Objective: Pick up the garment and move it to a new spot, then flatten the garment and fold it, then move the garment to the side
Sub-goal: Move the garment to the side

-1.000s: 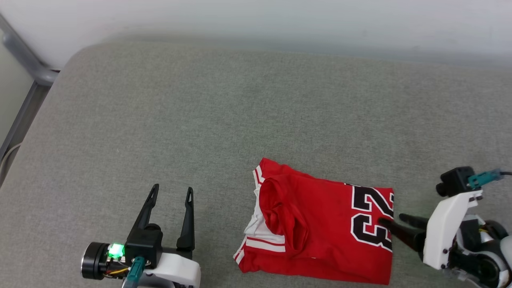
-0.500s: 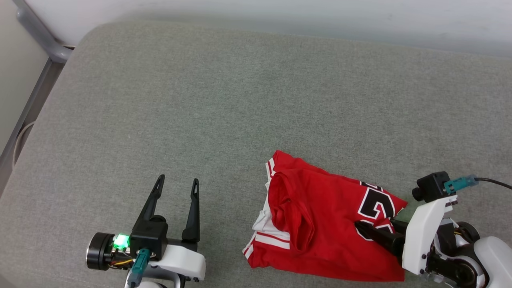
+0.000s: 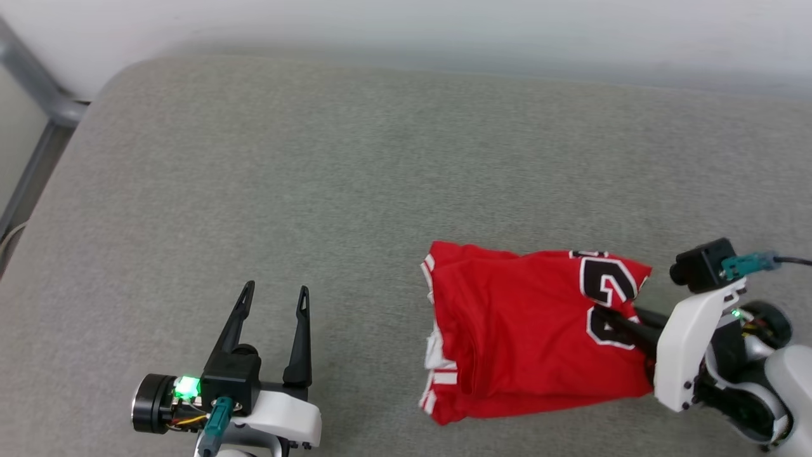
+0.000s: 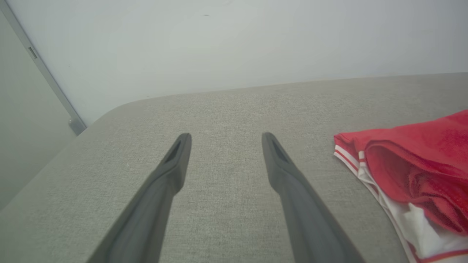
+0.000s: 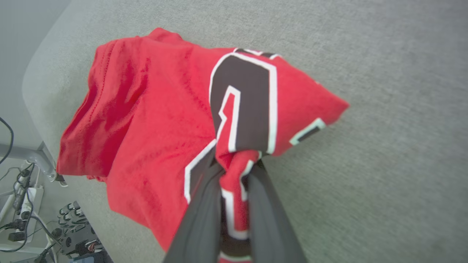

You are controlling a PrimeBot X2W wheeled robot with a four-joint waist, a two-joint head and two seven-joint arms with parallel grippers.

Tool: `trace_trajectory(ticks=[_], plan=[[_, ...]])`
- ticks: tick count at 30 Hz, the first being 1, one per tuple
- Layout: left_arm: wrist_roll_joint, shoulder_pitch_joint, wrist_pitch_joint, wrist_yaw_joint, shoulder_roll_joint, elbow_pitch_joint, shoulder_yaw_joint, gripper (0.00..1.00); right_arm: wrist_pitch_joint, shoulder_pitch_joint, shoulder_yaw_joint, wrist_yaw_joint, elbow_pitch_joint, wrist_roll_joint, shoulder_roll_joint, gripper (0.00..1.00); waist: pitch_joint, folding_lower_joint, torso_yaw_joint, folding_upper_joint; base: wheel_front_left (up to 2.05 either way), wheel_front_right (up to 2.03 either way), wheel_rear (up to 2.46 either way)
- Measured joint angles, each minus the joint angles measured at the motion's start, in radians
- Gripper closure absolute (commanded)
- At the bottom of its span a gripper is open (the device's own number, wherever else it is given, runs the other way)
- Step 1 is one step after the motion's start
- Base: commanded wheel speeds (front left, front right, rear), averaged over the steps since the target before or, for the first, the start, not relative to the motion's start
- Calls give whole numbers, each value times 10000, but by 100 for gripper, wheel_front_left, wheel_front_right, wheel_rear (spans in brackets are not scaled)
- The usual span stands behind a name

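Garment (image 3: 533,330) lies folded on the cushion (image 3: 317,158), on its near right part. It is a red bundle with white striped trim on the side facing the cushion's middle. A black, white-edged numeral sits on the side toward the cushion's right end.

The right gripper (image 3: 609,314) reaches in from the cushion's right. Its two dark fingers are pressed together on a pinch of the numbered fabric. In the right wrist view a ridge of red cloth is squeezed between them. That end of the garment seems raised off the cushion, though the views are too poor to show how much of the rest is still resting on it.

The left gripper (image 3: 275,289) hangs over the cushion's near left part, well apart from the garment. Its fingers are spread wide, with grey weave showing between them.

A pale wall (image 3: 406,25) rises behind the cushion's far edge. A grey metal frame (image 3: 38,95) stands by its far left corner. Cables (image 5: 18,204) lie on the floor past the cushion's edge in the right wrist view.
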Motion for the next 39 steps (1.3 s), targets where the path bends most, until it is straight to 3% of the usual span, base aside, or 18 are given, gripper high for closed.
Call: trace_trajectory(ticks=[5,12,21,27,39], plan=[[-2,83,0,12,23,-75,73,0,-94,-550,353,0,-276,-665,-784,100,-101,0,-592,0,0,0,0],[31,86,0,4,115,-215,86,0,201,-1229,351,-2,-343,-744,-1628,100,-36,0,-1603,0,0,0,0],[178,-398,-2,36,554,-573,278,0,700,-2102,-182,0,263,-788,-2709,100,888,-1,-2466,0,0,0,0],[251,-891,-2,-19,732,-679,161,0,886,-2582,-838,0,1168,-1377,-3348,100,1733,0,-2654,0,0,0,0],[267,-1544,-2,-48,878,-943,-121,0,1030,-3561,-2614,2,3457,-2602,-3695,100,2942,0,-2347,0,0,0,0]])
